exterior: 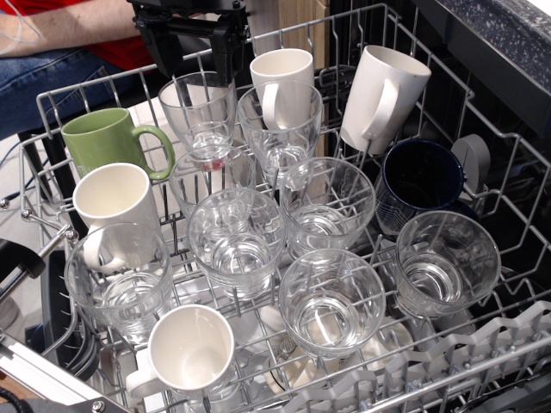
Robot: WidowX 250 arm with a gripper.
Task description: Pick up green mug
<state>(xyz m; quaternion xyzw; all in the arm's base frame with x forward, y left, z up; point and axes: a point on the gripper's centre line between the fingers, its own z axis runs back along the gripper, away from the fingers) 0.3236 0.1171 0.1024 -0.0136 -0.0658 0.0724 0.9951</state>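
The green mug [110, 140] lies tilted in the back left of the wire dishwasher rack [482, 129], its mouth toward the upper left and its loop handle to the right. My black gripper [196, 53] hangs at the top of the view, above and to the right of the mug, over a clear glass [198, 107]. Its two fingers stand apart and hold nothing. It does not touch the mug.
Cream-white mugs sit at the left [116, 202], front [189, 348], back middle [282, 82] and back right [383, 96]. A dark navy mug [420, 182] is at the right. Several clear glasses fill the middle. A person in jeans [43, 73] sits at the top left.
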